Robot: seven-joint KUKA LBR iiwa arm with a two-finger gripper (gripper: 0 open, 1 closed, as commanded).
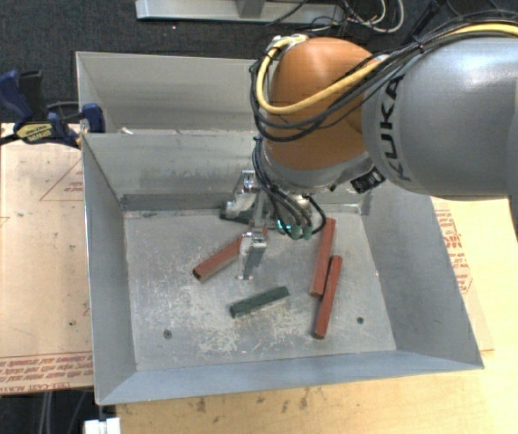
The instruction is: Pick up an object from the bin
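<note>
Below the arm (457,107), the fingers (253,259) are seen closed and empty against the end of a red-brown bar (215,263), which could be pushed away, not gripped.

The hand (253,259) hangs low in the bin (105,242), at the right end of a red-brown bar (215,262); a dark green bar (259,302) lies just below, a pair of reddish bars (323,256) to the right
</note>
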